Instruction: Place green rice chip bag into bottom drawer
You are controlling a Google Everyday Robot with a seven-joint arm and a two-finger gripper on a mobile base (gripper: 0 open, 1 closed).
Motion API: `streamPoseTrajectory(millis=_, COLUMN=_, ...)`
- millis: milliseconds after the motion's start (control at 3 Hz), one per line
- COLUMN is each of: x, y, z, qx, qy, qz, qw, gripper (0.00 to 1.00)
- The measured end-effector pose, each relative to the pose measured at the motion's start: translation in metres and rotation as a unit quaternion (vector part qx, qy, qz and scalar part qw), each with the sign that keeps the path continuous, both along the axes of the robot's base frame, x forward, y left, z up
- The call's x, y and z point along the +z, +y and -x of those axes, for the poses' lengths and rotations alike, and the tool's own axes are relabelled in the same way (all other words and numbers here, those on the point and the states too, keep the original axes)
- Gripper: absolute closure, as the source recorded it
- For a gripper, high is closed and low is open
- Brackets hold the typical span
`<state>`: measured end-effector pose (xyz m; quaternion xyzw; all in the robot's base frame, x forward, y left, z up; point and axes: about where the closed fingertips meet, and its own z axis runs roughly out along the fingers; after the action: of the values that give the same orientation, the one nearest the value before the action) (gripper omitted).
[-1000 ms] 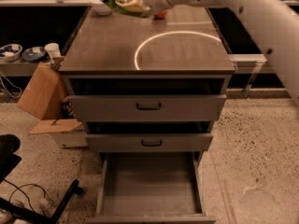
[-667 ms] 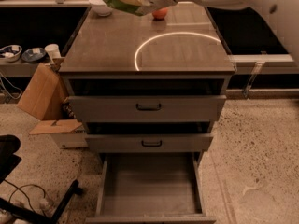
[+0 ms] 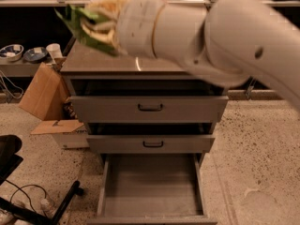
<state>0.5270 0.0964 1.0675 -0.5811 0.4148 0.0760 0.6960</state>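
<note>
- The gripper (image 3: 101, 26) hangs high, its jaws clenched on the green rice chip bag (image 3: 77, 20). The bag sticks out on the side of the jaws away from the arm (image 3: 225, 36) and touches no surface.
- Just below the jaws lies the cabinet top (image 3: 103, 63). The bag has to come forward past its front edge before any descent.
- Further below the jaws are the two upper drawers (image 3: 150, 108), shut or nearly so; I cannot tell which. I judge the path should pass out in front of their handles rather than drop close along them.
- Lowest and farthest from the jaws is the bottom drawer (image 3: 150, 186), pulled wide open with its floor bare.
- To do this step well, I judge:
  - clamp the crinkly pouch firmly;
  - bring it over the middle of the tray;
  - lower it between the side walls;
  - let go only near the floor.
</note>
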Motion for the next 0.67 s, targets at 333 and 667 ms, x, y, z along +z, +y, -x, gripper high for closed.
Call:
streamPoseTrajectory(millis=333, x=-0.080, y=-0.030, z=0.041, qx=0.001, qy=0.122, qz=-0.020, qw=0.9923, gripper=1.00)
streamPoseTrajectory(millis=667, x=-0.180, y=-0.135, z=0.053, qx=-0.084, qy=0.257, qz=-0.043, qw=0.9619, gripper=1.00)
